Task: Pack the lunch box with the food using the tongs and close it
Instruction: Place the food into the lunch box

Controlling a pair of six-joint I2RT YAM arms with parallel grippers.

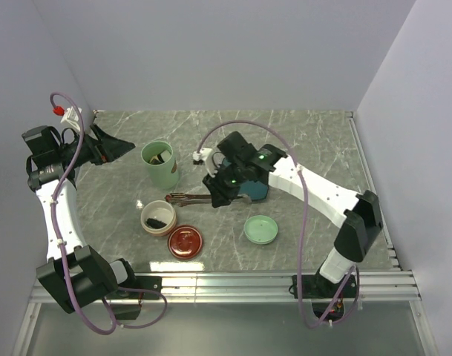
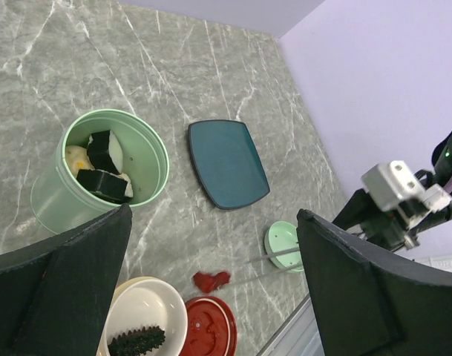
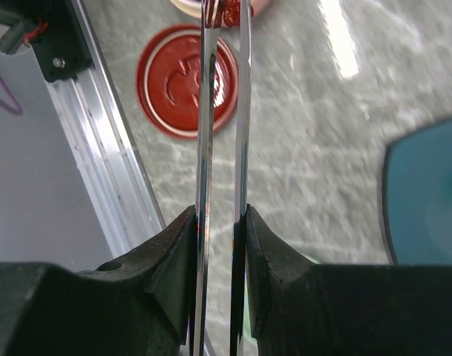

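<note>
Starting at the near edge of the tabletop (image 1: pixel 315 148), the dark-red lid (image 1: pixel 185 242) lies flat, and the mint-green lid (image 1: pixel 260 229) lies flat well to its right. Neither lid is on its container. Just behind the dark-red lid stands the cream bowl (image 1: pixel 158 216), open, with one dark spiny piece (image 2: pixel 136 341) inside.

The right claw (image 3: pixel 220 222) is partly closed on the tongs (image 3: pixel 222 148), with one finger pressed against the outer side of each silver arm. The tongs point left, toward the bowl. A red food piece (image 3: pixel 229 11) sits between the tong tips, just beside the bowl rim and above the far edge of the dark-red lid. It cannot be told whether this piece is clear of the tabletop.

The dark teal plate (image 2: pixel 227 163) lies behind the mint-green lid, partly hidden under the right arm in the overhead view, with no food on it.

Farther back stands the mint-green pot (image 2: pixel 99 170), upright and open, holding dark-and-white pieces (image 2: pixel 103 167).

The left claw (image 2: pixel 214 222) hangs at the far left, its fingers spread fully apart, holding nothing.
</note>
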